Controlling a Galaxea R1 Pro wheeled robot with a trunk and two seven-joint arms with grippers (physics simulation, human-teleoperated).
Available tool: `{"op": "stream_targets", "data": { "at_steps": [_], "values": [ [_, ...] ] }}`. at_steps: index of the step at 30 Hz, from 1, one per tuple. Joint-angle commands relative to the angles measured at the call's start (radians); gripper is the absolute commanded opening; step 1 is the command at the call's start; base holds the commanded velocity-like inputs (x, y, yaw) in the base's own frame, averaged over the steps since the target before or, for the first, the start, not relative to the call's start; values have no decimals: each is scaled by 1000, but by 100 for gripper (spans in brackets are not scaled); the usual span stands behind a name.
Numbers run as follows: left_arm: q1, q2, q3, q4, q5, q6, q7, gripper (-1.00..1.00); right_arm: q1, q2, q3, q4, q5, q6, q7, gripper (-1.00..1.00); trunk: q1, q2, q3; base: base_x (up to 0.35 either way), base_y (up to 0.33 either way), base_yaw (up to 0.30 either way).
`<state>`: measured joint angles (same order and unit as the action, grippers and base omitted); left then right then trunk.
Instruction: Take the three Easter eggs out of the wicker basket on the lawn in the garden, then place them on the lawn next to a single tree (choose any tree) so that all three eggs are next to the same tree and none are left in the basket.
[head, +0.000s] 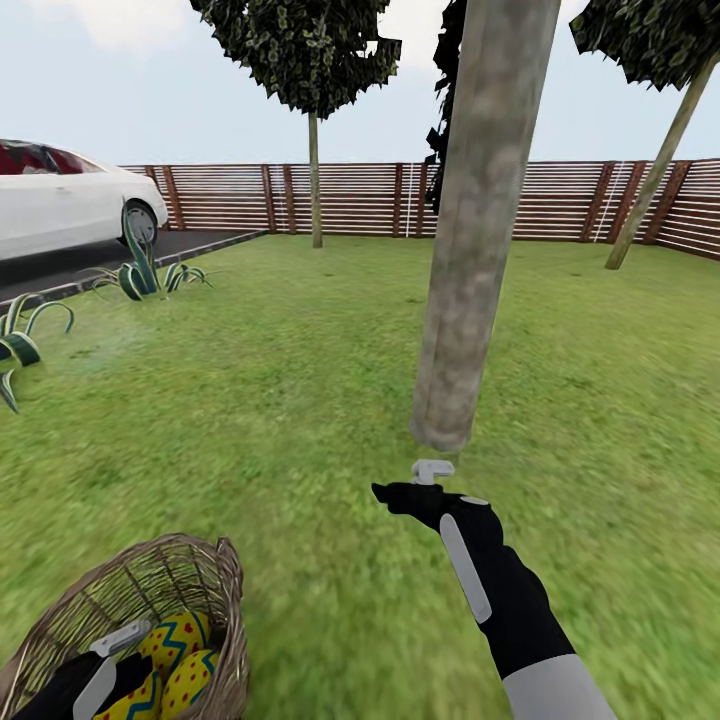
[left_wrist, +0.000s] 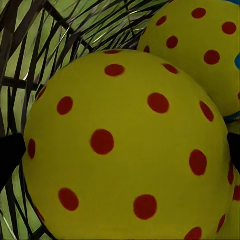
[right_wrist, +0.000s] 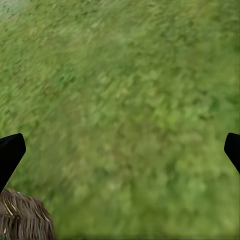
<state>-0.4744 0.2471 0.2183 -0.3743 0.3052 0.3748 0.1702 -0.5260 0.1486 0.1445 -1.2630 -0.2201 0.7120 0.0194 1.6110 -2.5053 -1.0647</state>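
Observation:
The wicker basket (head: 200, 580) stands on the lawn (head: 300, 400) at the lower left of the head view. Yellow Easter eggs (head: 185, 650) with red dots and blue zigzags lie inside it. My left gripper (head: 140, 660) reaches down into the basket. In the left wrist view it (left_wrist: 120, 150) is open, with one dotted egg (left_wrist: 125, 140) between its fingertips (left_wrist: 10, 152) and a second egg (left_wrist: 200, 45) behind. My right gripper (head: 410, 482) hangs open over the grass, just in front of the base of the thick grey-brown tree (head: 470, 300). In the right wrist view it (right_wrist: 120, 152) holds nothing.
A white car (head: 60, 205) is parked on the dark driveway (head: 90, 265) at the far left, with spiky plants (head: 140, 275) along its edge. A slatted wooden fence (head: 350, 200) closes the back. Thin-trunked trees (head: 315, 180) stand near it. A wicker edge (right_wrist: 22, 220) shows in the right wrist view.

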Motion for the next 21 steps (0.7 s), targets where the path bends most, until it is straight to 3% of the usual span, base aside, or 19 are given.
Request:
{"op": "stream_targets", "data": {
  "at_steps": [1, 3, 4, 21],
  "values": [
    [0, 0, 1, -2, 8, 6, 6, 100, 0, 0, -1, -1, 1, 5, 2, 100, 0, 0, -1, 0, 0, 0],
    [0, 0, 1, -2, 8, 6, 6, 100, 0, 0, -1, -1, 1, 5, 2, 100, 0, 0, -1, 0, 0, 0],
    [0, 0, 1, -2, 8, 6, 6, -100, 0, 0, -1, -1, 1, 5, 2, 100, 0, 0, -1, 0, 0, 0],
    [0, 0, 1, -3, 10, 6, 8, -100, 0, 0, -1, -1, 1, 5, 2, 100, 0, 0, -1, 0, 0, 0]
  ]
}}
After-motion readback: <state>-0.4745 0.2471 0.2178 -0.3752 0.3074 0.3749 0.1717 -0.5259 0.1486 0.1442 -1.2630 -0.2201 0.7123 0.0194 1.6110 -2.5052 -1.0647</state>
